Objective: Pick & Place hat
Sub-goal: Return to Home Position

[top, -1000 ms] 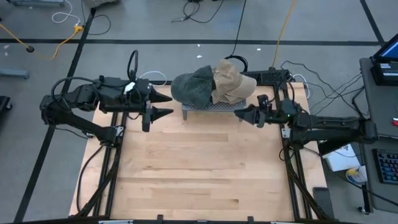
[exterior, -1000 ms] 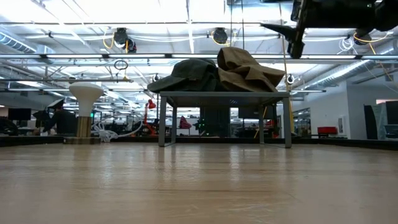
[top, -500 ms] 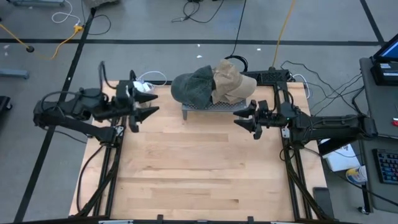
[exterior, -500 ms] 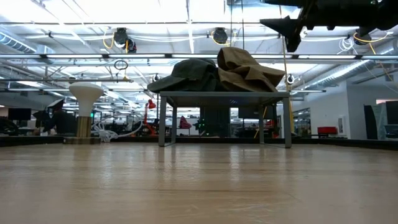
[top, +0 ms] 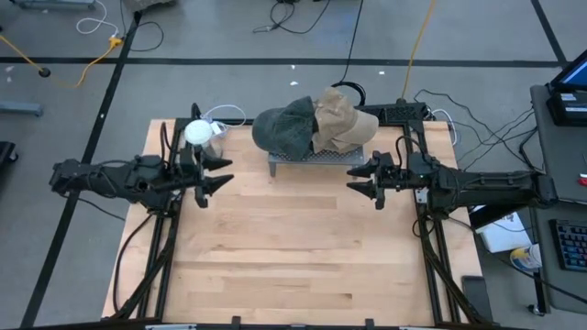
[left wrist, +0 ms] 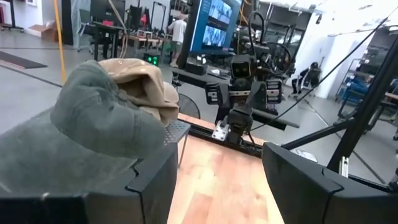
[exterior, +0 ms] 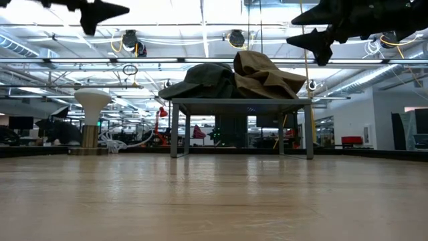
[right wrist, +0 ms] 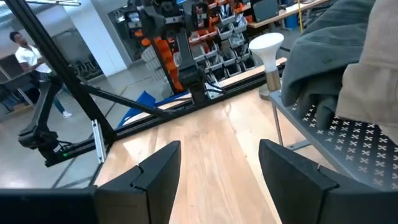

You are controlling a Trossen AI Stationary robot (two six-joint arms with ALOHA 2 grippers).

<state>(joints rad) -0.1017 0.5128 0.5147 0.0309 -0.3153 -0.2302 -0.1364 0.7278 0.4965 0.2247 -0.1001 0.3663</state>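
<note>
Two hats lie side by side on a small perforated metal rack [top: 312, 158] at the table's far middle: a dark green hat [top: 284, 128] and a tan hat [top: 344, 119], which overlaps it. They rest on the rack top [exterior: 241, 102]. My left gripper [top: 227, 174] stands open to the left of the rack, pointing level toward it, clear of the hats. My right gripper [top: 351, 180] stands open to the right of the rack and a little nearer, also touching nothing. The left wrist view shows the green hat [left wrist: 106, 124] close ahead.
A white mushroom-shaped stand [top: 199, 133] rises at the table's far left, just beyond my left arm, and shows in the right wrist view [right wrist: 267, 50]. The wooden table [top: 293, 247] spreads out in front of the rack. Cables lie on the floor behind.
My left gripper has drawn back toward the table's left edge and sunk, coming level; it now shows at the top of the low view and uncovers the white stand. My right gripper has rolled about its own axis while staying in place. The hats have not moved.
</note>
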